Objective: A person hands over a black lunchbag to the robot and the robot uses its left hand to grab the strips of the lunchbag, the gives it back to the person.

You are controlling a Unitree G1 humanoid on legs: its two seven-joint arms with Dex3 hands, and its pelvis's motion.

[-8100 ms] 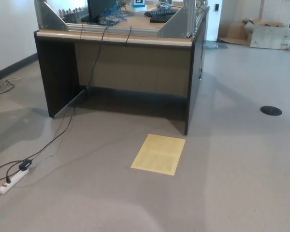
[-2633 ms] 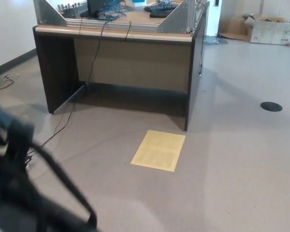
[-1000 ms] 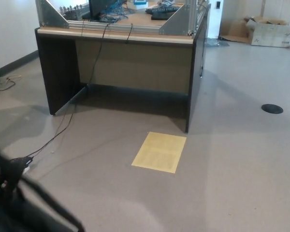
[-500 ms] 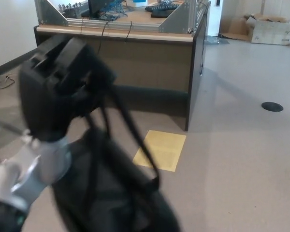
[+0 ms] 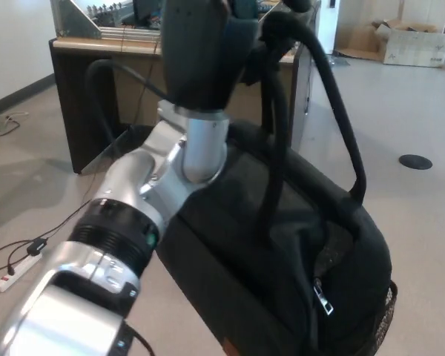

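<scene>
Left arm: silver forearm enters from the near left corner and rises steeply toward the far centre, wrist uppermost.
Left hand point(image 5: 200, 48): black, raised high at top centre, back of the hand toward the camera; closed around the straps point(image 5: 311, 81), which loop out from its right side.
Right hand: does not show.
Lunchbag point(image 5: 282, 274) position: hangs off the floor below and to the right of the left hand, filling the near centre and right, in front of the desk point(image 5: 74, 81).
Lunchbag axis: long axis runs from far left to near right, tilted downward toward the near right.
Lunchbag appearance: black fabric, rounded soft body, zip with a metal pull on the near right side, mesh pocket at the right end, small brown tag at the bottom edge.
Straps: thick, black, arching upward from the top of the bag.
</scene>
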